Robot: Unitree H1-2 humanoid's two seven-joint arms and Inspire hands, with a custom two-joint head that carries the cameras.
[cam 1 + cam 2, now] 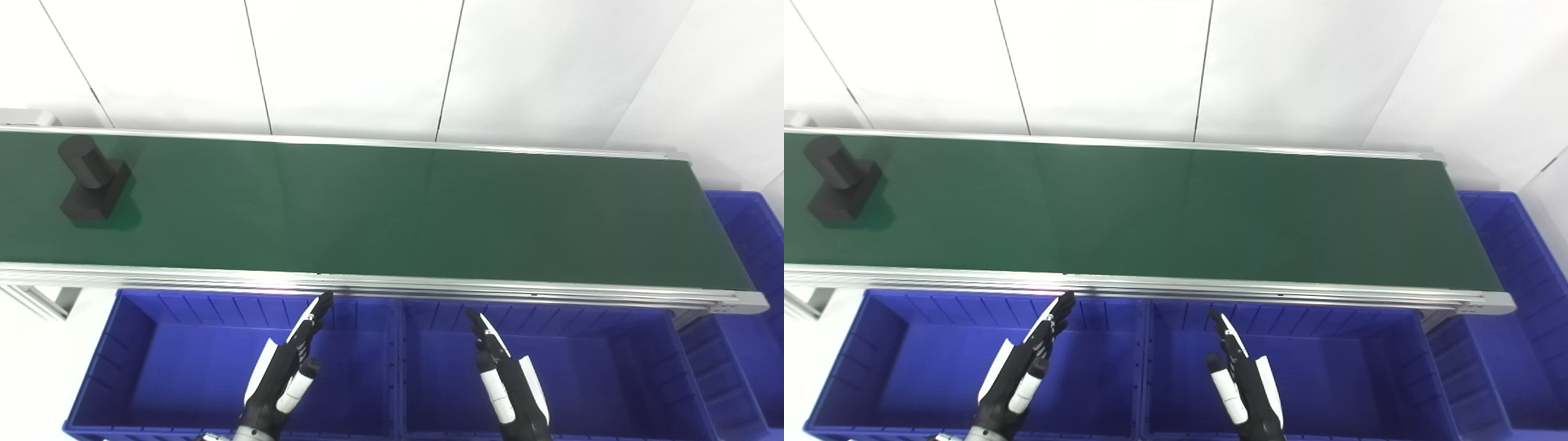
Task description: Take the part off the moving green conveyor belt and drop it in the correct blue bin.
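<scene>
your biggest risk sits at the far left of the green conveyor belt (392, 211): the part (92, 180), a dark piece with a round stub on a blocky base, lies on the belt's left end, well apart from both hands. it rides a moving surface, so if you reach too early or too late, you likely close on bare belt or knock the part over. the stub looks round and could roll out of a loose hold; the blocky base seems the safer place to take it.

just in front of the belt's near rail (367, 285), the left blue bin (141, 343) sits below belt level, and your left hand (285, 370) hangs over its right side, released, fingers straight and holding nothing. the rail lies between that hand and the part, so you must lift over it or you may clip the edge.

right of that, still in front of the belt, your right hand (508, 380) hovers over the middle blue bin (637, 355), also released and holding nothing.

past the belt's right end stands a 3rd blue bin (750, 245). nothing visible tells you which bin is correct, so a wrong drop is a real risk. a missed part would probably ride off toward that end.
</scene>
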